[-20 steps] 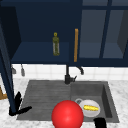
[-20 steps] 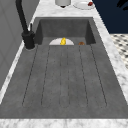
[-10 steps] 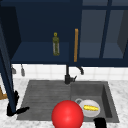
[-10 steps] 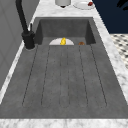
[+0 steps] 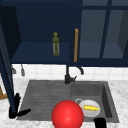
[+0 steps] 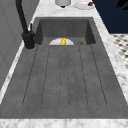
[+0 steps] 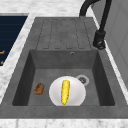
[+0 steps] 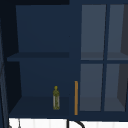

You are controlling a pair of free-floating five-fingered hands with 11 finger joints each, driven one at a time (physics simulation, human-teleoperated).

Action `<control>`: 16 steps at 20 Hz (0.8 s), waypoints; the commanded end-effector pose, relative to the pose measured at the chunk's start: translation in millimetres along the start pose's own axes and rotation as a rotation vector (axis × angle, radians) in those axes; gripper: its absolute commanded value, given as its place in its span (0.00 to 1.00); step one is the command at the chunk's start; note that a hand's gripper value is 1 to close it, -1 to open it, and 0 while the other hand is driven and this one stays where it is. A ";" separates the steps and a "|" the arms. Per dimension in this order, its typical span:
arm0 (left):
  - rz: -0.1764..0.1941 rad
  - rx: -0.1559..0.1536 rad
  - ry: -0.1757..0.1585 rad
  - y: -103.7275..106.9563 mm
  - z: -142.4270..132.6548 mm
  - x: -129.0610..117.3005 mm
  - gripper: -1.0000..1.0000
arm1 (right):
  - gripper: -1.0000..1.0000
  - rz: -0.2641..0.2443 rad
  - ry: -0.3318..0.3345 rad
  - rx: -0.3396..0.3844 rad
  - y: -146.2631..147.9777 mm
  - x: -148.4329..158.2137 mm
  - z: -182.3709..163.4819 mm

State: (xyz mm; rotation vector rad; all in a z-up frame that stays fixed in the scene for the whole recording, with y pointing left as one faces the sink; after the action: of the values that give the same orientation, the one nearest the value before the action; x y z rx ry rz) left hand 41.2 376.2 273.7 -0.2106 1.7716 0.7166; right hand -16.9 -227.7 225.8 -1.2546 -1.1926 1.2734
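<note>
My left hand has slipped down a little over the last second. It now sits low at the front left corner of the sink, close against the bottom of the open cabinet door. The fingers point straight up beside the door's edge and the thumb sticks out to the right over the draining board, so the hand is released and grasping nothing. I can't tell whether the fingers actually touch the door or only stand just beside it. The door itself hasn't swung; it hangs open as it did, a dark blue strip running down the left of the front view. My right hand has not moved. It waits at the front rim of the basin, near the white plate, and I cannot tell how its fingers are set. The rest is as it was. The corn cob lies lengthwise on the plate down in the basin, with a small brown lump just beside the plate on the basin floor. A red ball hangs in the air in front of the sink between my two hands. The green bottle stands upright on the lower cabinet shelf, left of the orange handle, and the black tap rises behind the sink.
</note>
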 end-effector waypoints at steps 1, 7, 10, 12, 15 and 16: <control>0.017 -0.016 0.011 -5.1 -1.9 1.0 0.00 | 0.50 0.000 0.000 0.000 0.0 0.0 0.0; 0.016 0.005 0.016 -3.3 -2.3 1.7 0.00 | 0.50 0.000 0.000 0.000 0.0 0.0 0.0; 0.011 0.002 0.007 -3.6 -1.6 1.5 0.00 | 0.50 0.000 0.000 0.000 0.0 0.0 0.0; 0.007 0.000 0.000 -4.3 -0.5 1.1 0.00 | 0.50 0.000 0.000 0.000 0.0 0.0 0.0; 0.060 -0.016 0.034 -11.5 -5.3 0.0 0.00 | 0.50 0.000 0.000 0.000 0.0 0.0 0.0; 0.074 -0.020 0.037 -13.8 -6.4 -0.8 0.00 | 0.50 0.000 0.000 0.000 0.0 0.0 0.0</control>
State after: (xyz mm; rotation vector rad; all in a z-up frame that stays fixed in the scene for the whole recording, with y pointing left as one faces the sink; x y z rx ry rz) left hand 41.7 368.7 271.0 -0.2054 1.7715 0.7227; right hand -16.9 -227.7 225.8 -1.2546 -1.1926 1.2734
